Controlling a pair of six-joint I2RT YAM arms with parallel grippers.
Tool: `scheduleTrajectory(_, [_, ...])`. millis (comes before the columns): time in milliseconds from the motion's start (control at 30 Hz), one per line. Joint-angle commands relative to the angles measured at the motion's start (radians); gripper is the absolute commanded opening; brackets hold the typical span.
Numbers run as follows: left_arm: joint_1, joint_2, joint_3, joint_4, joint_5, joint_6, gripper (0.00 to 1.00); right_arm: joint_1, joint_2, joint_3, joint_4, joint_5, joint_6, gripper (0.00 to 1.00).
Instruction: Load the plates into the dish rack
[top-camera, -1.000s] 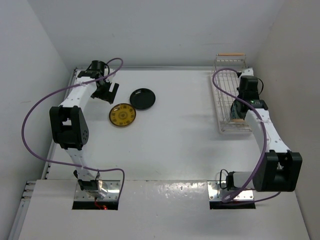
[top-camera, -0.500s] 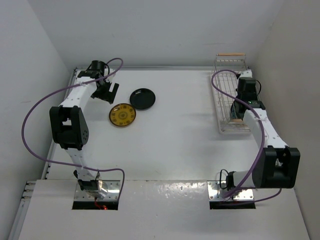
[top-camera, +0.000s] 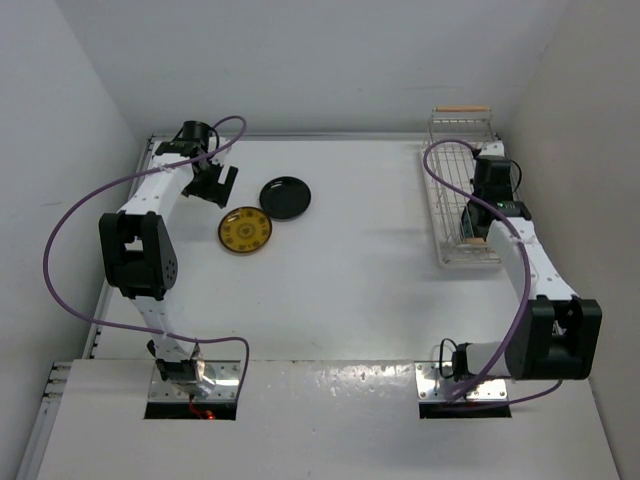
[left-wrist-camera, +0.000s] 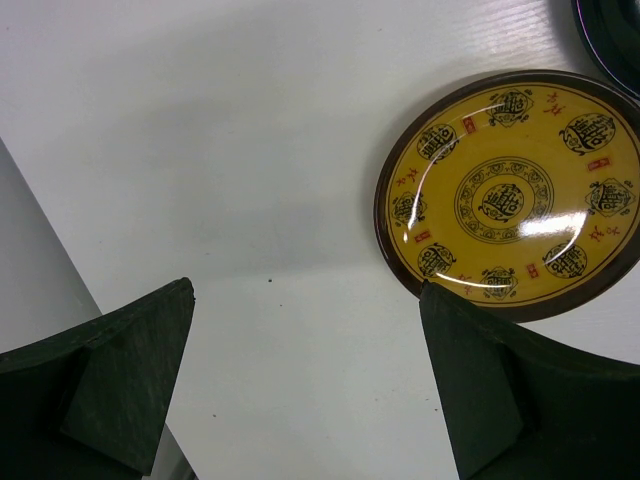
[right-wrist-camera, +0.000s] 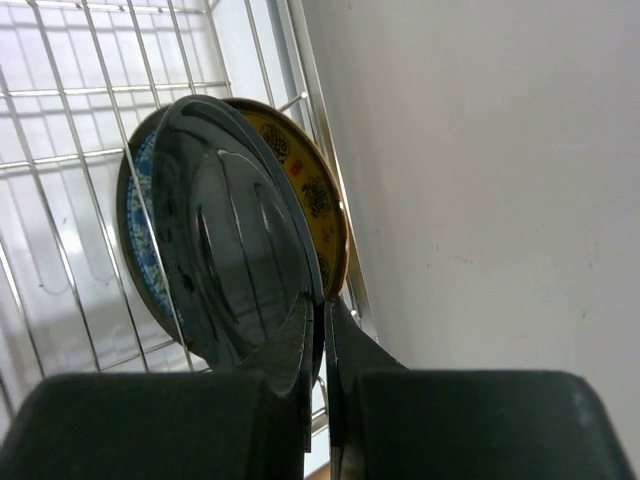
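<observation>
A: Where does the rack sit?
B: Your dish rack stands at the table's far right, along the right wall.
A: And the plates?
B: Two lie left of centre. You see the nearer plate, with the farther plate just behind it to the right. Your left gripper hangs left of the farther plate. Three more stand on edge in the rack's near end. In your right wrist view, the middle plate sits between the left plate and the right plate, its rim inside your right gripper.

yellow plate lies just beside black plate; dish rack stands far right.
</observation>
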Motion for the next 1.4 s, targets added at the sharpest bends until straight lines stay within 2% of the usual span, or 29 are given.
scheduleTrajectory(0, [0.011, -0.011, 0.008, 0.01, 0.003, -0.002, 0.99, 0.023, -0.069, 0.058, 0.024, -0.004, 0.033, 0.0])
scheduleTrajectory(467, [0.011, -0.002, 0.008, 0.01, 0.003, -0.002, 0.99, 0.028, -0.072, 0.007, 0.01, 0.032, 0.022, 0.0])
scheduleTrajectory(967, [0.011, -0.002, 0.008, 0.01, -0.006, -0.002, 0.99, 0.086, 0.071, -0.017, 0.031, 0.065, -0.036, 0.0])
scheduleTrajectory(1033, [0.011, -0.002, 0.008, 0.01, -0.006, -0.002, 0.99, 0.1, 0.074, -0.011, 0.025, 0.059, -0.038, 0.03])
scheduleTrajectory(1067, [0.011, -0.002, 0.008, 0.01, -0.006, -0.002, 0.99, 0.096, 0.073, -0.01, 0.022, 0.054, -0.038, 0.07])
scheduleTrajectory(1100, [0.011, -0.002, 0.008, 0.001, -0.006, -0.002, 0.99, 0.102, 0.073, 0.004, 0.013, 0.046, -0.033, 0.26])
scheduleTrajectory(1167, [0.011, -0.002, 0.008, 0.001, -0.006, -0.002, 0.99, 0.102, 0.062, 0.032, -0.005, 0.03, -0.025, 0.49])
scheduleTrajectory(1200, [0.011, -0.002, 0.008, 0.001, -0.006, -0.002, 0.99, 0.105, 0.056, 0.04, -0.019, 0.025, -0.021, 0.67])
scheduleTrajectory(1300, [0.011, -0.002, 0.008, 0.001, -0.006, -0.002, 0.99, 0.12, 0.033, 0.098, -0.032, -0.004, -0.021, 0.83])
scheduleTrajectory(1367, [0.011, -0.002, 0.008, 0.001, -0.006, -0.002, 0.99, 0.144, 0.013, 0.164, -0.048, -0.033, 0.005, 0.86])
